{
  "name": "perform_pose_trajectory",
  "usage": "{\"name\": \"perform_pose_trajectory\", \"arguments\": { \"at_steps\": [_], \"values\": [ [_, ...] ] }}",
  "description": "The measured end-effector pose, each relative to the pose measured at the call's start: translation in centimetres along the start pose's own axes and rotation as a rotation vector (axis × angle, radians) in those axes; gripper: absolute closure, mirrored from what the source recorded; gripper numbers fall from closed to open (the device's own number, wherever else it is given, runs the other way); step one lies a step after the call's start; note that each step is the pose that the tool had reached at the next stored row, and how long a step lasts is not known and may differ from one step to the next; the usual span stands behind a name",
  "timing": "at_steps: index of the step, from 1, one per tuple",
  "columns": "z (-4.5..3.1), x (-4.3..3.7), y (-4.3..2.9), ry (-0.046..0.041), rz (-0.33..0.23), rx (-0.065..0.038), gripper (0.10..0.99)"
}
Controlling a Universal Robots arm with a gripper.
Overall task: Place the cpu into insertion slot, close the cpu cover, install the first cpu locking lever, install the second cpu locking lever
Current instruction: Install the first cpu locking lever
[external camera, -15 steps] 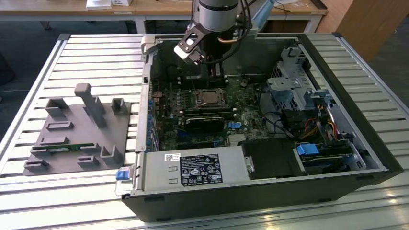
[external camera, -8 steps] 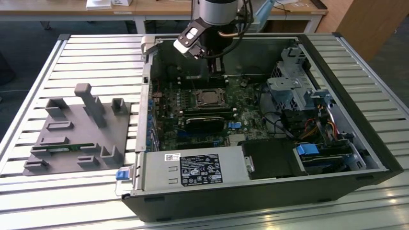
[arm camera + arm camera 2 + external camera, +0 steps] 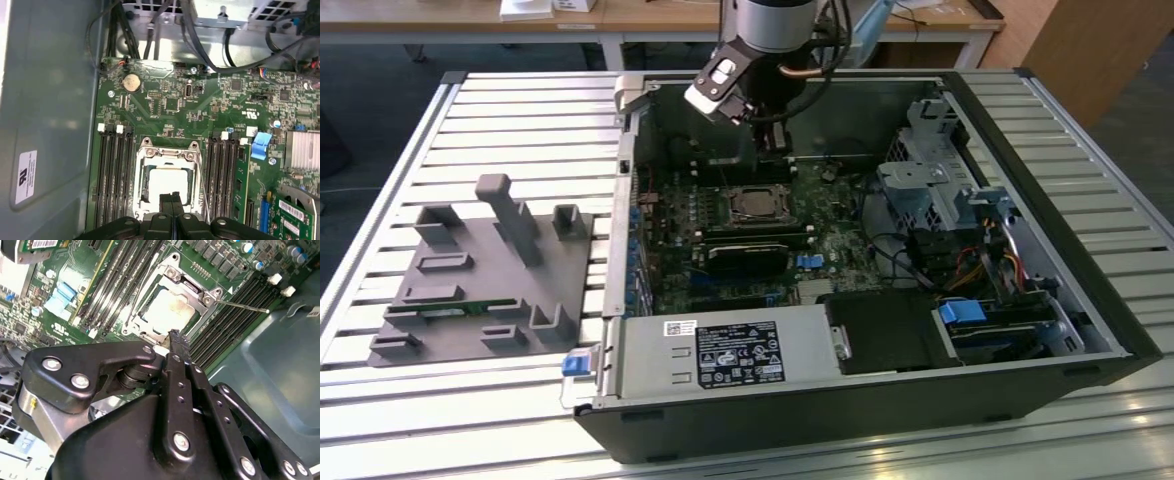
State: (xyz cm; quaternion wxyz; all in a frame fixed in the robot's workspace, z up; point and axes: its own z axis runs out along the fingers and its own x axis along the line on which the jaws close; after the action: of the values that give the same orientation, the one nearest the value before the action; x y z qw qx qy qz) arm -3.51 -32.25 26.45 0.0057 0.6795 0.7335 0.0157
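Cpu in socket under cpu cover; jaws together just above.

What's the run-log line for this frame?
cpu: seated | cpu cover: down around cpu | locking lever: one rod angled out from cover | gripper: fingers shut, tips at cover edge

Open computer case on slatted table, grey fixture block alongside.

The cpu is silvery-beige, the motherboard green.
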Motion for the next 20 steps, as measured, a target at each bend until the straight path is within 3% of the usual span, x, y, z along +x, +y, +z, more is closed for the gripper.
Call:
{"name": "perform_pose_trajectory", "arguments": {
  "at_steps": [20],
  "values": [
    [0.01, 0.0, 0.0, 0.0029, -0.131, 0.002, 0.98]
  ]
}}
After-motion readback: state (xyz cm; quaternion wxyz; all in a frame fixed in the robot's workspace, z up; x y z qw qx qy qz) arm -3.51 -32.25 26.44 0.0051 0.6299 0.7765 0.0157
